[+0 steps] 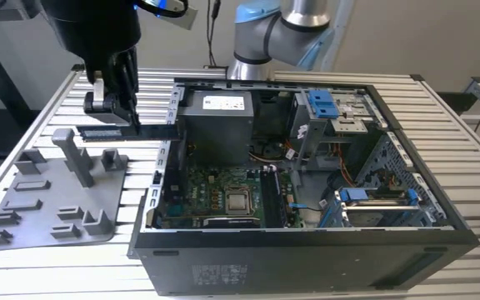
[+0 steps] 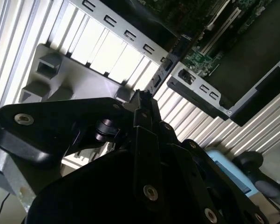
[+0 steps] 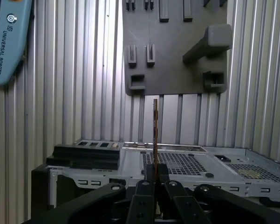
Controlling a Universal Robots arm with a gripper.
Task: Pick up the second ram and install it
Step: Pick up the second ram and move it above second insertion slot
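Gripper: the gripper [image 1: 122, 119] is clenched on the second ram [image 1: 102, 133], pinching the stick partway along its length.
Second ram: held level in the air above the slatted table [image 1: 48, 269], over the far edge of the grey holder [image 1: 48, 200] and just to the exterior view's left of the open computer case [image 1: 307, 250].
Wrist check: in the first wrist view the stick shows edge-on, rising from between the fingertips.
Grey holder: lies on the table at the exterior view's left; the ram appears clear of it.
Done: the pick-up looks complete, as the stick hangs free.
Left: the install. The ram is outside the case, well apart from the long black slots [image 1: 271, 197] on the motherboard [image 1: 210, 187].
Slots: whether one is already filled, I cannot tell.
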